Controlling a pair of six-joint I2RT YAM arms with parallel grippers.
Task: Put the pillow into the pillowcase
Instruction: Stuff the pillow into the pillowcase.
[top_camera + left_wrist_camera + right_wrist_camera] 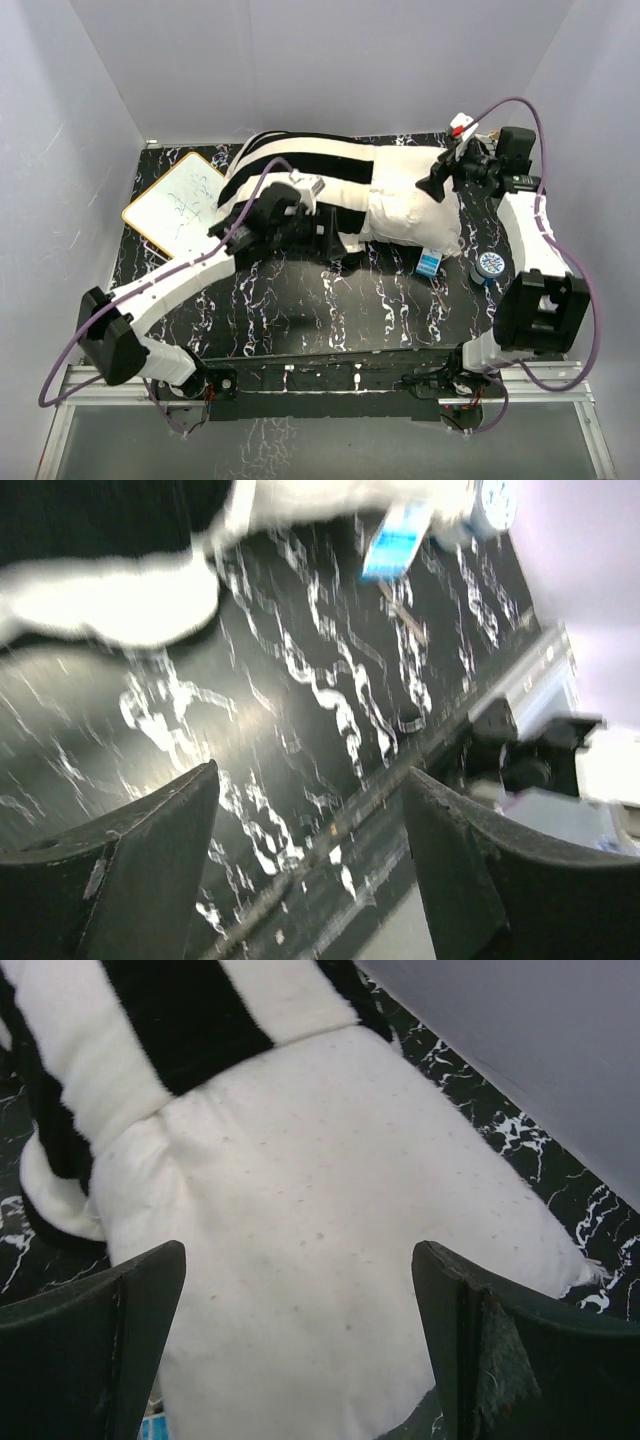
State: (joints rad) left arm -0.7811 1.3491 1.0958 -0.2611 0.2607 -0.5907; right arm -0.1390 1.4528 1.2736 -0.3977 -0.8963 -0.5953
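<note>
walls [330, 60]: plain pale grey, at left, back and right
table [330, 310]: black top veined white
rail [340, 397]: metal, along table's near edge

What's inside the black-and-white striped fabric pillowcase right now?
The plump white fabric pillow: one end is tucked into the striped pillowcase, the other end sticks out bare. How far it reaches inside is covered by the striped cloth.

Part of the pillow [410, 205] is hidden inside the pillowcase [300, 160], and the blue-white object [395, 540] beside the pillow is too blurred to identify.
</note>
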